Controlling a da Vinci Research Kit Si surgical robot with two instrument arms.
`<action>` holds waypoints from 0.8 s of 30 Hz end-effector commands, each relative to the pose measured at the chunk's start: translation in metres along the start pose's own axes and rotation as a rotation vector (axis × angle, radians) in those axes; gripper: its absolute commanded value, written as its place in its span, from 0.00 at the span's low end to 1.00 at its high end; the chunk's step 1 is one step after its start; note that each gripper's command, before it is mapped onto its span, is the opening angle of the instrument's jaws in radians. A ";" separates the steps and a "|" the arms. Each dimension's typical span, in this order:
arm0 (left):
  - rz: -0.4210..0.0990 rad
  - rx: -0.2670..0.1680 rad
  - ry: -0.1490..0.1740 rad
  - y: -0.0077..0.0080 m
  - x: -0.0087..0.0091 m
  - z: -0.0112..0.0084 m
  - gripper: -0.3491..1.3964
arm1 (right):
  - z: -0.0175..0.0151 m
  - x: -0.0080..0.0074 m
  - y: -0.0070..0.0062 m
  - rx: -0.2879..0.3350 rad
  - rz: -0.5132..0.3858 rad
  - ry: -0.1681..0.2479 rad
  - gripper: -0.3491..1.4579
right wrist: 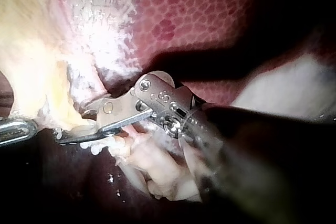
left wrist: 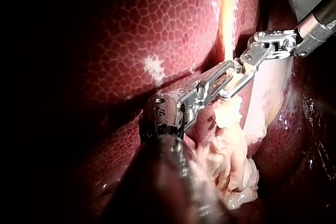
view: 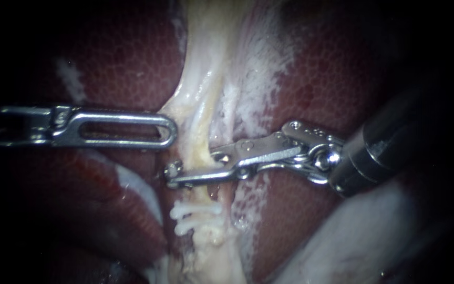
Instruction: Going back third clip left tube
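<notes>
Now your right instrument (view: 174, 174) reaches across the tube (view: 204, 131), its jaws slightly spread with the tube between them, just above two white clips (view: 195, 211). Your left instrument (view: 168, 130) lies over the liver (view: 127, 63), jaws closed on tissue, its tip just beside the tube.

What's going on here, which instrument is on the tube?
The right instrument, steel jaws on a dark shaft, has its jaws open astride the pale yellowish tube, just above two white clips on it in the endoscope view. The left instrument, with a slotted metal tip, lies beside the tube over the dark red liver.
</notes>
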 end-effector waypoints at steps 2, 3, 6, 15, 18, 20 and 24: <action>0.000 0.000 0.000 0.0000 0.0000 0.0000 0.00 | 0.0000 0.0000 0.0000 0.000 0.000 -0.001 0.00; 0.000 0.000 0.000 0.0000 0.0000 0.0000 0.00 | 0.0000 0.0000 0.0000 0.000 0.000 -0.001 0.00; 0.000 0.000 0.000 0.0000 0.0000 0.0000 0.00 | 0.0000 0.0000 0.0000 0.000 0.000 -0.001 0.00; 0.000 0.000 0.000 0.0000 0.0000 0.0000 0.00 | 0.0005 0.0004 0.0000 -0.001 -0.057 -0.001 0.30; 0.000 0.000 0.000 0.0000 0.0000 -0.0001 0.00 | 0.0011 0.0008 0.0000 -0.002 -0.162 -0.005 0.46; 0.000 0.000 0.000 0.0000 0.0000 -0.0001 0.00 | 0.0014 0.0009 0.0000 -0.003 -0.191 -0.007 0.49; 0.000 0.000 0.000 -0.0002 0.0000 -0.0001 0.00 | 0.0015 0.0009 -0.0001 -0.035 -0.263 -0.004 0.51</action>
